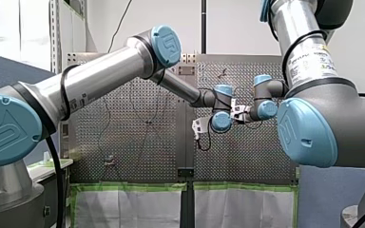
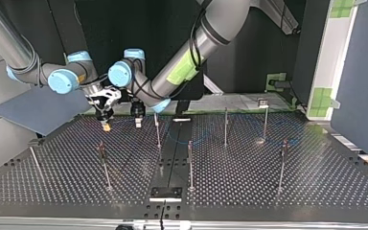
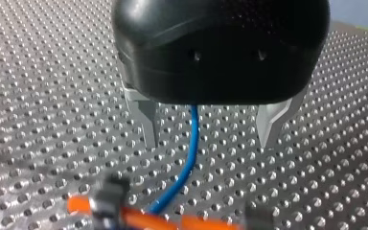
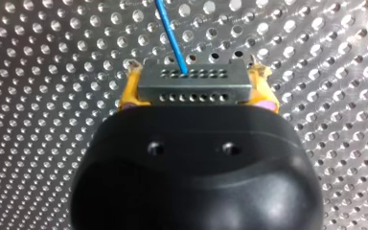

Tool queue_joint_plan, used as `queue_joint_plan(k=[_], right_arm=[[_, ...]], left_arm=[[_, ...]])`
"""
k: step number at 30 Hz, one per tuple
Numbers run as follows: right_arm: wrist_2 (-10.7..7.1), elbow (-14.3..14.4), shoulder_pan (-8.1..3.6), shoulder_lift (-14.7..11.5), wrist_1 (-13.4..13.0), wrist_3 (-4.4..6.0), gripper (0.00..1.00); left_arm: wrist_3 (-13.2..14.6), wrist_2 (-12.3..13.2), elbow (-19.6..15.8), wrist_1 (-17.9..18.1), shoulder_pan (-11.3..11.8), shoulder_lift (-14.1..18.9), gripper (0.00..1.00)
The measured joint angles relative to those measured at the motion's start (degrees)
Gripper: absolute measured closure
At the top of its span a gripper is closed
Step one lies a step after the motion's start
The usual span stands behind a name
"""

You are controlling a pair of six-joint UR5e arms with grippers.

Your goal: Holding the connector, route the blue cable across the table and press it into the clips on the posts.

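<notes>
Blue and thin, the cable point(image 4: 172, 38) ran into one hole in the upper row of the connector point(image 4: 194, 86), a flat grey metal block with two rows of small round holes. My right pincer point(image 4: 196, 79) pinched that block by its ends between yellow pads point(image 4: 130, 88). In the top view it stood low over the far edge of the bench point(image 2: 316, 182), left of the middle, and the cable showed faintly to the right among the thin upright posts point(image 2: 225, 127). My left pincer point(image 3: 210, 138) hung just beside it, its pointed metal fingers point(image 3: 146, 115) spread wide, with the cable passing between them and touching neither. The bench was dull metal, dotted all over with holes. A white label point(image 1: 313, 61) wrapped my right arm, its print too small to read. The blue joint caps point(image 1: 166, 45) bore a raised logo, not legible.
</notes>
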Motion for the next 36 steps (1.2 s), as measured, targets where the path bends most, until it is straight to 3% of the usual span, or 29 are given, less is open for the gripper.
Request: queue_joint_plan(k=[13,14,15,16,18,19,20,21,22,23,30,36], right_arm=[[-0.16,-0.03,-0.1,0.0,-0.02,-0.02,1.0],[-0.16,-0.03,-0.1,0.0,-0.03,-0.02,1.0],[-0.17,-0.03,-0.1,0.0,-0.02,-0.03,1.0],[-0.17,-0.03,-0.1,0.0,-0.02,-0.03,1.0],[-0.18,-0.03,-0.1,0.0,-0.02,-0.06,1.0],[-0.18,-0.03,-0.1,0.0,-0.02,-0.08,1.0],[-0.17,-0.03,-0.1,0.0,-0.02,-0.09,1.0],[-0.18,-0.05,-0.1,0.0,-0.02,-0.09,1.0],[-0.2,-0.08,-0.11,0.0,-0.02,-0.12,1.0],[-0.22,-0.09,-0.1,0.0,-0.02,-0.14,1.0],[-0.25,-0.19,-0.11,0.0,0.0,-0.28,1.0],[-0.29,-0.81,-0.06,-0.07,0.75,-0.54,1.0]], left_arm=[[0.14,-1.68,1.08,-1.12,0.25,-0.43,0.0],[0.17,-1.73,1.08,-1.12,0.2,-0.44,0.12],[0.22,-1.76,1.09,-1.12,0.15,-0.44,0.32],[0.38,-1.83,1.09,-1.11,0.06,-0.44,0.32],[0.63,-2.08,1.1,-0.98,-0.11,-0.44,0.58],[0.77,-2.39,1.1,-0.76,-0.24,-0.42,0.58],[0.83,-2.64,1.1,-0.53,-0.34,-0.41,0.78],[0.86,-2.86,1.1,-0.28,-0.45,-0.4,0.9],[0.85,-3.08,1.1,0.03,-0.58,-0.39,0.9],[0.83,-3.2,1.1,0.25,-0.66,-0.39,1.0],[-0.05,-3.64,1.17,0.75,-0.96,-0.37,1.0],[-0.63,-5.99,1.18,-0.62,-1.3,-0.2,1.0]])
